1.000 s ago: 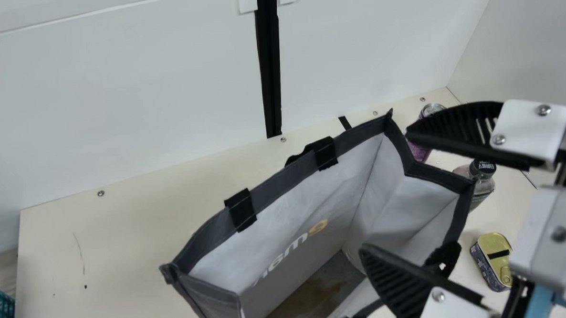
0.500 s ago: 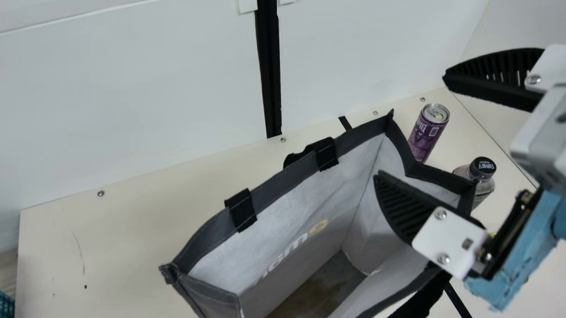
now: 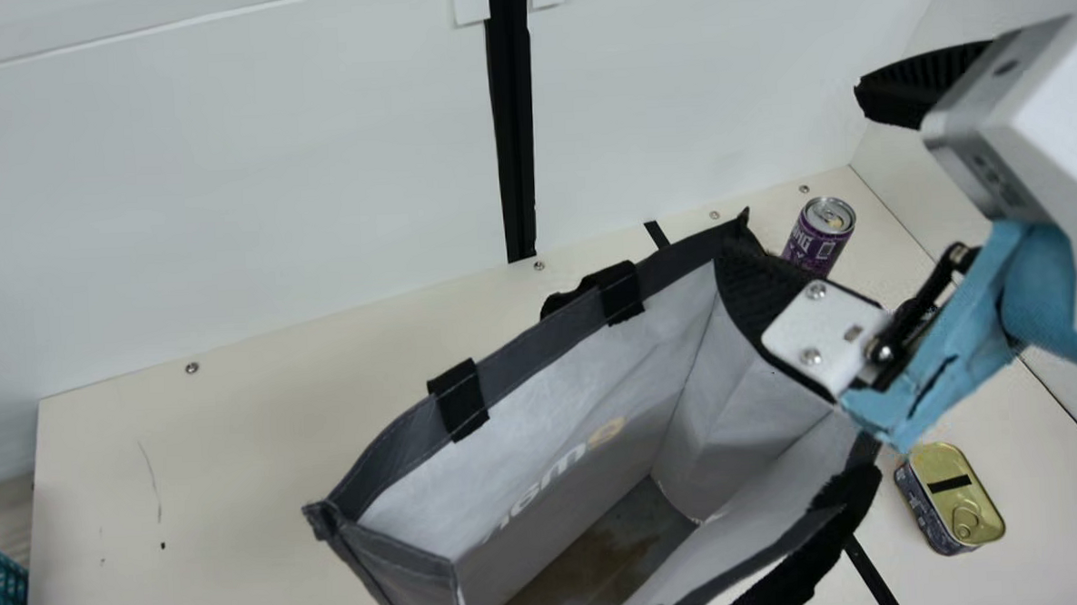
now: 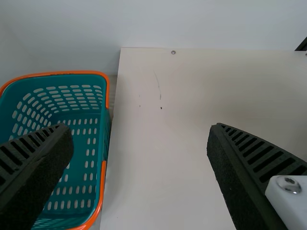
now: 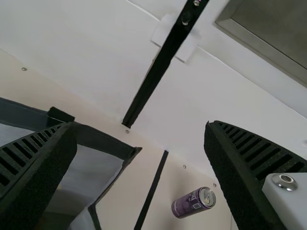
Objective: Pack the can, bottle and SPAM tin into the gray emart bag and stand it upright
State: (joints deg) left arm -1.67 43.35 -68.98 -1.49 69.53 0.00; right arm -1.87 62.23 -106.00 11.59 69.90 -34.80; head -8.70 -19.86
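On my main view, the cream table (image 3: 220, 498) spans the lower frame, a pale wall (image 3: 224, 171) behind it with a black strip (image 3: 515, 140) down its middle. A teal basket (image 3: 4, 585) sits lower left. The gray bag (image 3: 540, 330) gapes at lower center, the can (image 3: 816, 240) and SPAM tin (image 3: 951, 498) to its right. I have the right gripper (image 3: 789, 173) spread wide there; in its wrist view, the left gripper (image 4: 139, 128) is wide too.
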